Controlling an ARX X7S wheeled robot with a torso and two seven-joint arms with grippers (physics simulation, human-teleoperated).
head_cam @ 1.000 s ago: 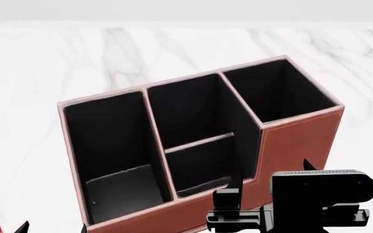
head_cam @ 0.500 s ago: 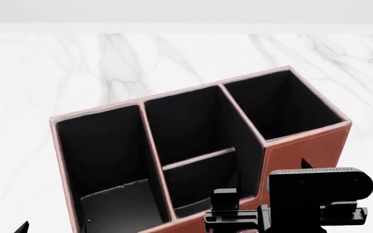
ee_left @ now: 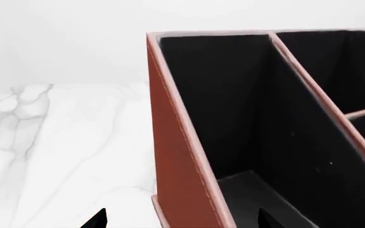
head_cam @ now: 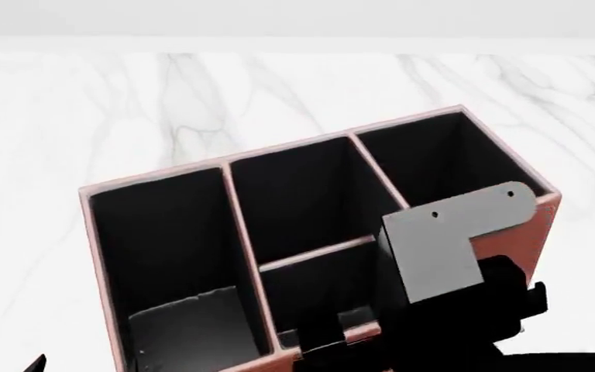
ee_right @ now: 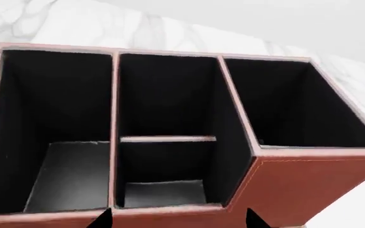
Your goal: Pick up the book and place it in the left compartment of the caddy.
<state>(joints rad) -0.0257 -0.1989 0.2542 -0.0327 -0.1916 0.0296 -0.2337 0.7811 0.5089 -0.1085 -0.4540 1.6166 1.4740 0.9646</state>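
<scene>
No text, label, brand, number or sign can be read on the caddy (head_cam: 483,232) or elsewhere.

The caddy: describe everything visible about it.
The caddy is a reddish-brown, leather-look box with pale stitched edge trim and a matte black lining. It stands upright on the white marble table, skewed in the head view. The long left compartment is undivided; the middle section is split by a low crosswise divider; the square end section has taller walls, its front stepping up. Every section looks empty. The right arm overlaps its front; contact cannot be judged.
</scene>
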